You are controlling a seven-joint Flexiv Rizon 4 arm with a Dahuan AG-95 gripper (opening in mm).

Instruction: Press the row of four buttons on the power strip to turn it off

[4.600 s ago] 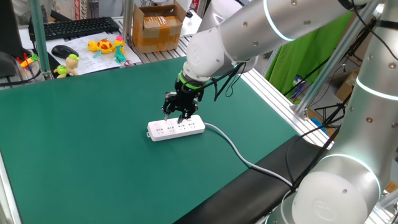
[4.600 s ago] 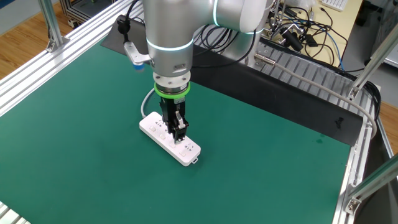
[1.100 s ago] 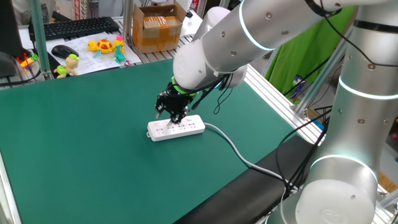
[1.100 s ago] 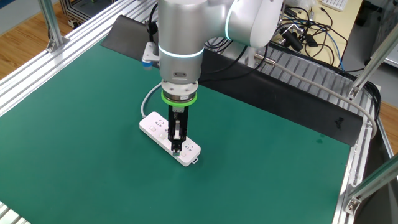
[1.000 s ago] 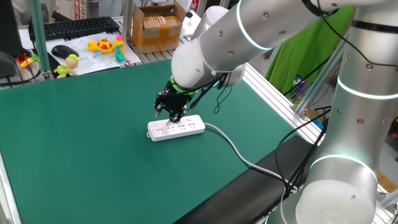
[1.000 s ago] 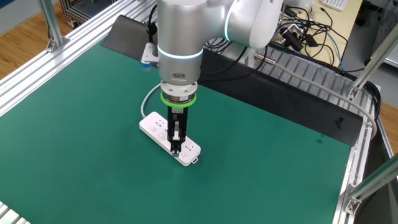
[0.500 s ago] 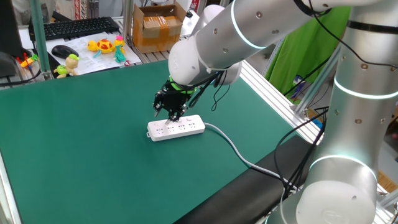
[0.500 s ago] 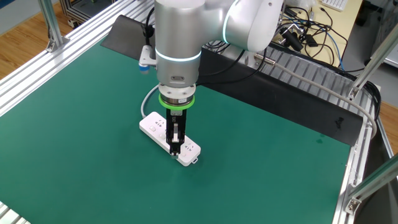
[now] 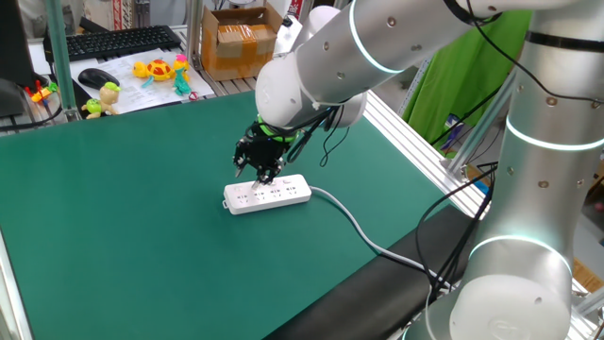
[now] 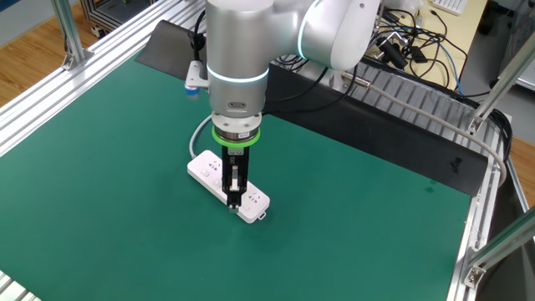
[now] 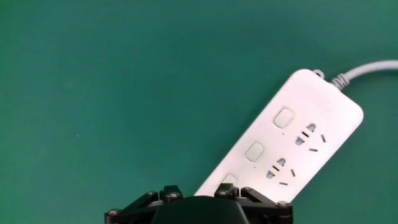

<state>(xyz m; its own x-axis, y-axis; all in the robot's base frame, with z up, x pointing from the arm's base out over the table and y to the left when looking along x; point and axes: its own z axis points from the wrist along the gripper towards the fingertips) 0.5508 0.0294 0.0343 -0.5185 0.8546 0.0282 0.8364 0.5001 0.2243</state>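
The power strip (image 9: 268, 195) lies flat near the middle of the green mat (image 9: 113, 217), its pale grey cable (image 9: 354, 225) trailing off toward the mat's near edge. In the hand view two square buttons (image 11: 283, 117) of the row show clearly along one long edge, with a third half hidden under the gripper body; the fourth cannot be seen. The gripper (image 10: 233, 201) points steeply down over the strip, toward the end away from the cable, its fingers partly open and holding nothing, set for pushing rather than a grasp. Compared with a few seconds ago, the gripper has travelled along the strip from the cable end toward the far end, and over the last second it has scarcely shifted, which suggests it is bearing on one of the last buttons in the row. Whether the tip actually touches a button is hidden by the fingers in both fixed views. Judging by that position, most of the row is probably done, with at most one press left. A keyboard (image 9: 113, 42), a mouse (image 9: 97, 76) and a cardboard box (image 9: 241, 40) sit beyond the mat, well apart from the work.
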